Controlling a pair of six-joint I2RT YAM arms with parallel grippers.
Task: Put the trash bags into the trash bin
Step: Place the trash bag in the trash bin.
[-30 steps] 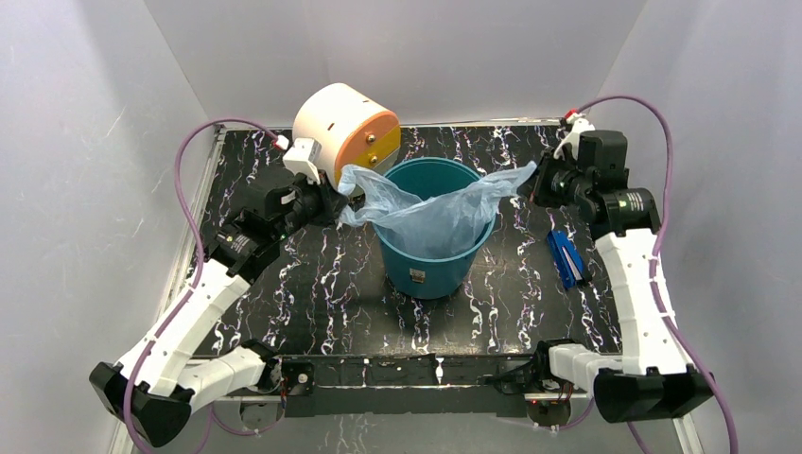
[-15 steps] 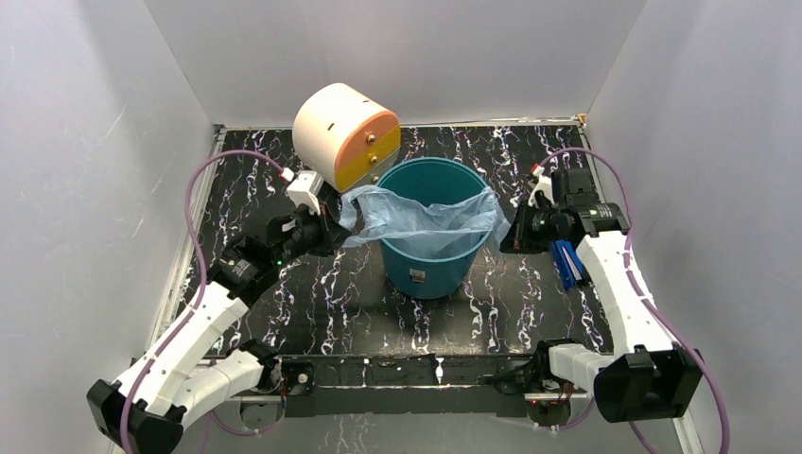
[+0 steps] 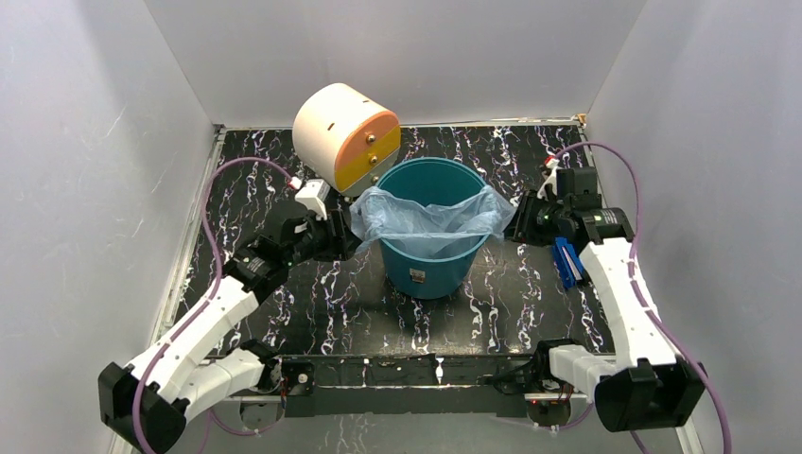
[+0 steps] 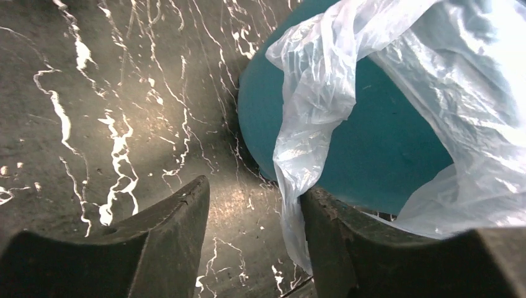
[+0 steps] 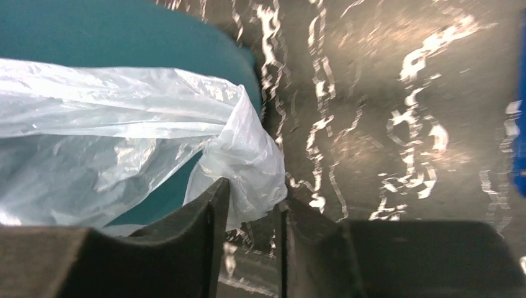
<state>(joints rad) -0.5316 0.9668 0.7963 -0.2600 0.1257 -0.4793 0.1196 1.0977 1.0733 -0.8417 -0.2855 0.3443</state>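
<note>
Trash bag [image 3: 430, 219] over trash bin [image 3: 426, 272] mouth; left gripper [image 4: 254, 189] and right gripper [image 5: 253, 195] spread, loose bag corners alongside.

Pale grey walls [image 3: 426, 57]; black white-veined tabletop [image 3: 312, 312].

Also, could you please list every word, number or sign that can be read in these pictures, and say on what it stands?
No text can be read in any view.
White label on the side of the teal bin: too small to read.
Pale blue bag: no lettering can be made out.
Blue flat object: nothing readable.
Cream and orange box: no print visible.
</note>
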